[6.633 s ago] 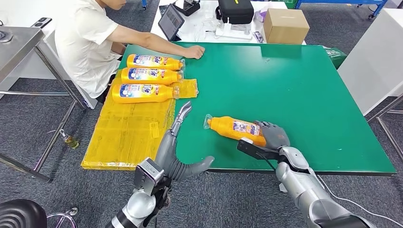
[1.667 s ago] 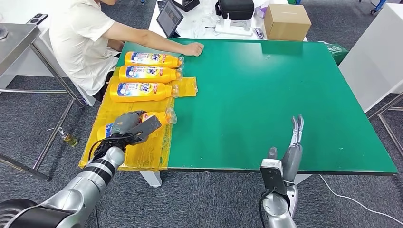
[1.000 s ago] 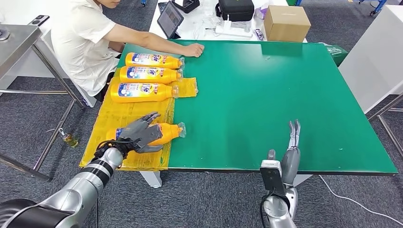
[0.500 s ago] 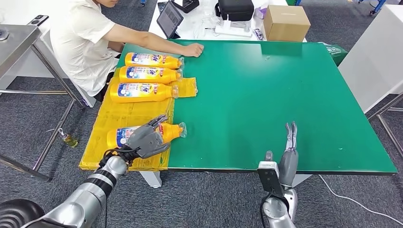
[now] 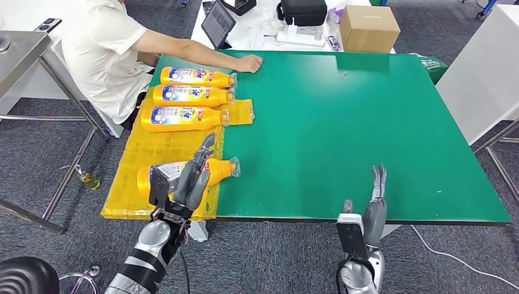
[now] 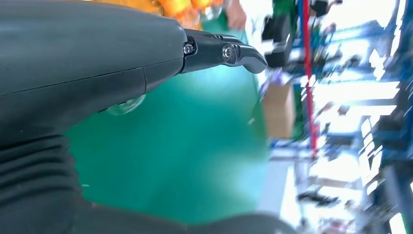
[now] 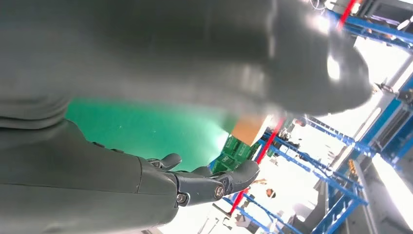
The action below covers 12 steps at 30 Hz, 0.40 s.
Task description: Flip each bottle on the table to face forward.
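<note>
Since half a second ago the left hand (image 5: 191, 177) has lifted off the fourth bottle (image 5: 183, 173) and stands upright over it, fingers spread, holding nothing. Bottle lies on the yellow sheet (image 5: 160, 150) at the counter (image 5: 343, 122) near edge, cap toward the green, label up.

Risk: bottle sits close to the edge; a knock from the withdrawing arm could roll it off.

Right hand (image 5: 370, 208) open, fingers up, at the near edge. Three more bottles (image 5: 183, 116) lie in a row beyond; a person's hand (image 5: 248, 63) rests just past them
</note>
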### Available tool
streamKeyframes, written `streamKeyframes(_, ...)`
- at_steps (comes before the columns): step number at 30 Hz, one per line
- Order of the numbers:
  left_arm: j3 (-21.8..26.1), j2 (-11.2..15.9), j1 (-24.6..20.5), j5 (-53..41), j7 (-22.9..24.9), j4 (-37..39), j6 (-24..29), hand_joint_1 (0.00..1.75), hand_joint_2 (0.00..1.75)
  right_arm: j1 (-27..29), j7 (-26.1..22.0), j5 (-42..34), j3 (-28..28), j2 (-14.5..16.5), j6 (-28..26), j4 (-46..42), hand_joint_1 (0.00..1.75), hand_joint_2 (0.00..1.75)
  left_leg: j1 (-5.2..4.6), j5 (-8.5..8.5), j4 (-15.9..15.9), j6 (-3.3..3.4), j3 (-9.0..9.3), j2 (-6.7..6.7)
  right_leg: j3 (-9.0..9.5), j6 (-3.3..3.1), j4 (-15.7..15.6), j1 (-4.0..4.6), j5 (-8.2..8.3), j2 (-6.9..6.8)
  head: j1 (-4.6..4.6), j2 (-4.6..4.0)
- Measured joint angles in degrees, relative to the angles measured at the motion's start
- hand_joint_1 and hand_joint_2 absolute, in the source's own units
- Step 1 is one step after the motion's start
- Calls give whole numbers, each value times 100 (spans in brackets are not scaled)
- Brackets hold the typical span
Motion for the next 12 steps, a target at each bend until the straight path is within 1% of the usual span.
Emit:
streamKeyframes(3, -211, -59, 265, 283, -125, -436, 721, 0, 175, 157, 0, -563, 254, -30, 2, -361, 0, 175, 0, -1, 0, 0, -1, 0, -1, 0, 0, 0, -1, 0, -1, 0)
streamKeyframes(5, -433, -82, 466, 480, -172, -721, 1083, 0, 175, 261, 0, -878, 522, -83, 14, -640, 0, 175, 0, -2, 0, 1, -4, 0, -4, 0, 0, 0, -3, 0, 0, 0)
streamKeyframes(9, -786, -109, 744, 657, -172, -1087, 1238, 0, 175, 383, -1, -1059, 903, -169, 61, -1020, 0, 175, -1, -6, 0, 1, -11, 0, -10, -1, -2, -1, -4, 0, 1, 0)
streamKeyframes(11, -872, -116, 809, 688, -173, -1194, 1258, 0, 175, 418, 0, -1091, 998, -197, 79, -1126, 0, 87, -1, -6, 0, 1, -10, 0, -10, -1, -2, -1, -4, 0, 0, 0)
streamKeyframes(12, -889, -117, 823, 696, -174, -1215, 1264, 0, 175, 426, 0, -1099, 1017, -203, 84, -1148, 0, 58, 0, -6, 0, 1, -10, 0, -10, -1, -2, -1, -4, 0, 0, 0)
